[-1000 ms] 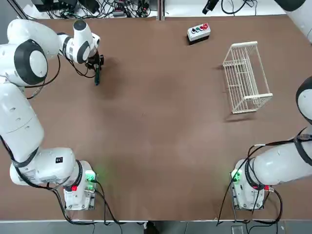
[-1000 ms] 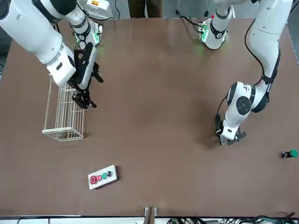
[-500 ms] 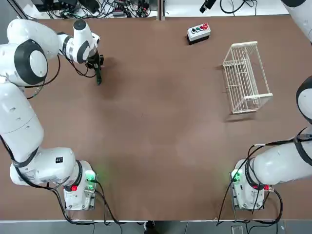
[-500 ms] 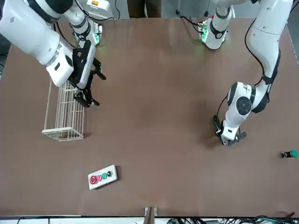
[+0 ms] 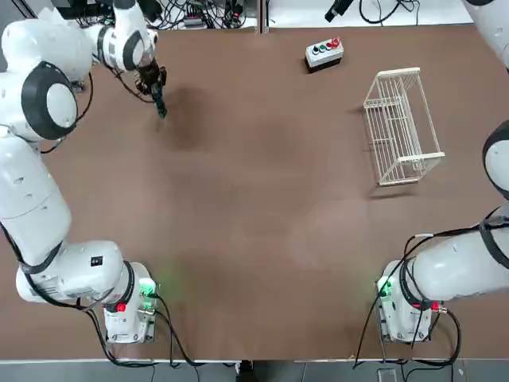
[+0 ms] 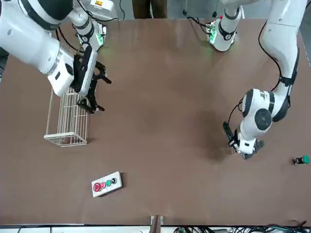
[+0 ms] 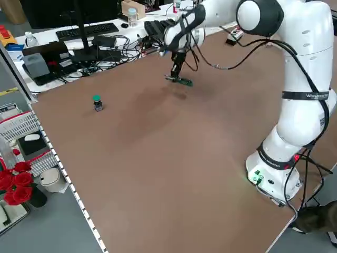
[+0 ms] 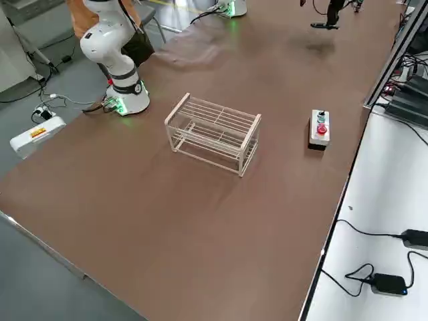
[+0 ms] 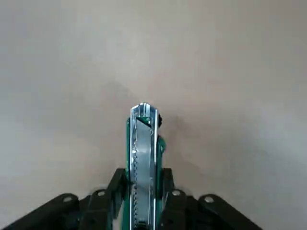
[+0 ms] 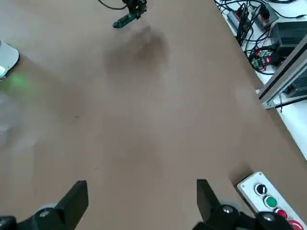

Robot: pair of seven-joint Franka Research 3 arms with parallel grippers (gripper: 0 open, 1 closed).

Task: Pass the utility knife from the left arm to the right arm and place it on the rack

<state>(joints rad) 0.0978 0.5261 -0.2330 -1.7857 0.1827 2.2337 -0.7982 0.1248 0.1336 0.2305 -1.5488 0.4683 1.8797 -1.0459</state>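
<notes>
Left gripper [image 9: 143,191]: clamped on the utility knife [image 9: 143,158], raised above the counter [image 5: 262,239] on the left arm's side. Right gripper [image 10: 143,206]: fingers apart, nothing between them, near the rack [image 8: 212,130]. In my judgement the handover comes next. You should hold the knife steady, bring the right gripper onto its exposed length clear of the left fingers, and release only once the second grip is firm. Count: one knife, one rack, two arms, two grippers, one button box [image 5: 324,53].
</notes>
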